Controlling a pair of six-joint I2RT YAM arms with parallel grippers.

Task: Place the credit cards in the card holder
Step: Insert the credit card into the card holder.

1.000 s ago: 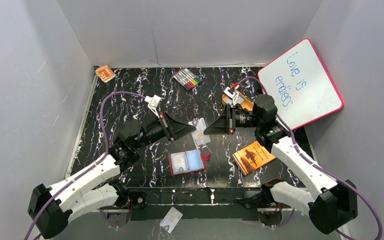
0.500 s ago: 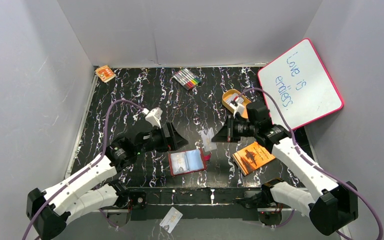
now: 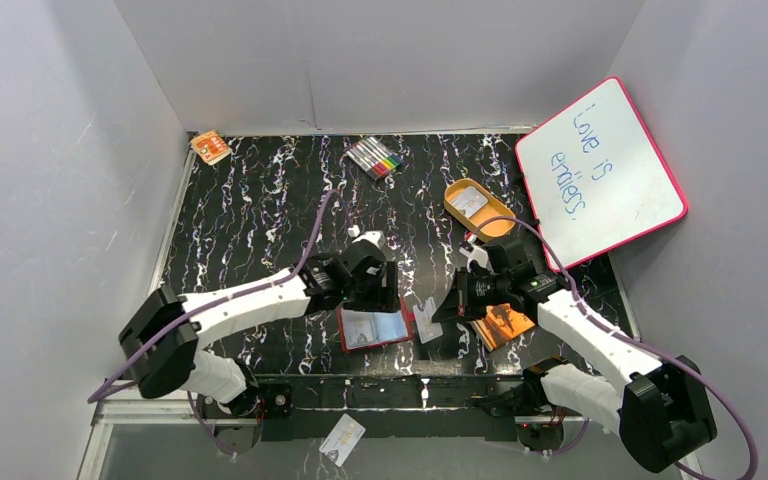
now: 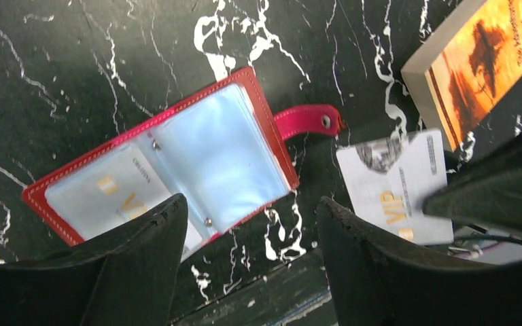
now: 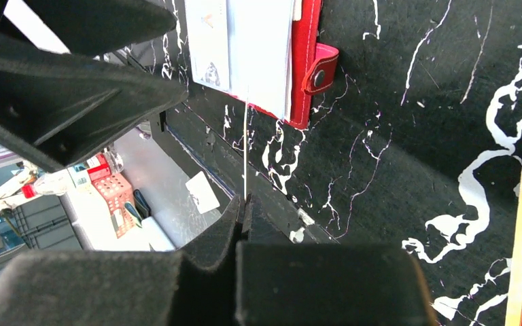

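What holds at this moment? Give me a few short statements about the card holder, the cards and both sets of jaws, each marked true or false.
1. The card holder lies open on the table. True.
2. The right jaws are shut on a credit card. True.
3. The left jaws grip the card holder. False: they stand open over it, gripping nothing.
4. In the top view the orange booklet lies left of the card holder. False: it lies to its right.
5. A whitish card lies in the orange tray. True.
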